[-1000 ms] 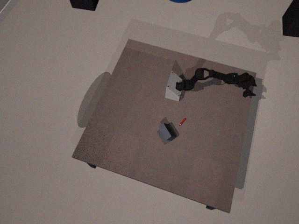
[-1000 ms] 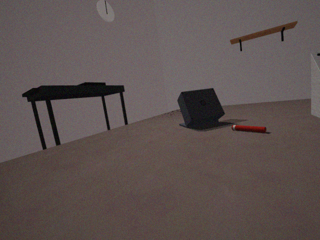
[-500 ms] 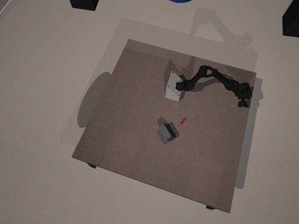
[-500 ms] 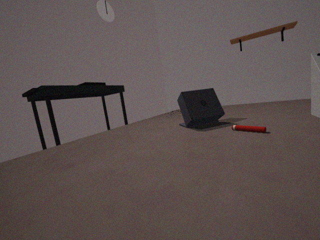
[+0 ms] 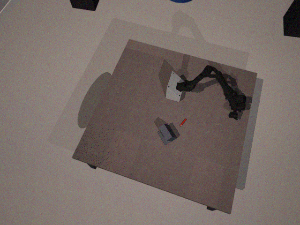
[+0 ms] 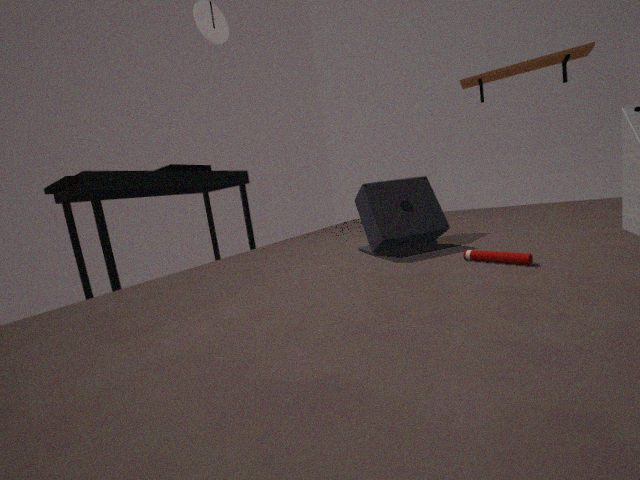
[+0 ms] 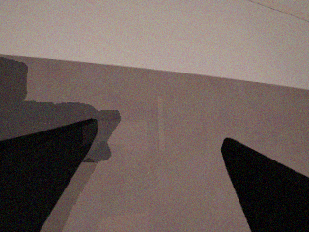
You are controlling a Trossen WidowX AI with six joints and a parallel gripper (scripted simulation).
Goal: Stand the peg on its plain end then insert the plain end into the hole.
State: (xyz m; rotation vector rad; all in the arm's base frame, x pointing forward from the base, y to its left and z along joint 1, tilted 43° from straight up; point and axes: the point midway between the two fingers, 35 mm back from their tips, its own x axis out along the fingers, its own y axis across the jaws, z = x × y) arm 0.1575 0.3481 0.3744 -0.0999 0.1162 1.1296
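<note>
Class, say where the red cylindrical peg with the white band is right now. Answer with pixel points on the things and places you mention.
The red cylindrical peg with the white band (image 5: pixel 183 122) (image 6: pixel 500 257) lies on the brown table (image 5: pixel 135 154) (image 6: pixel 310 372), just right of the dark grey sloped block (image 5: pixel 167 132) (image 6: pixel 400 214) in the top and exterior views.

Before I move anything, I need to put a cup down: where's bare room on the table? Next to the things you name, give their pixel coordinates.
Bare patch: below the red peg (image 5: pixel 183 122) (image 6: pixel 498 257) in the top view, toward the near edge. Crowded: between peg and sloped panel (image 5: pixel 167 131) (image 6: pixel 426 222).
</note>
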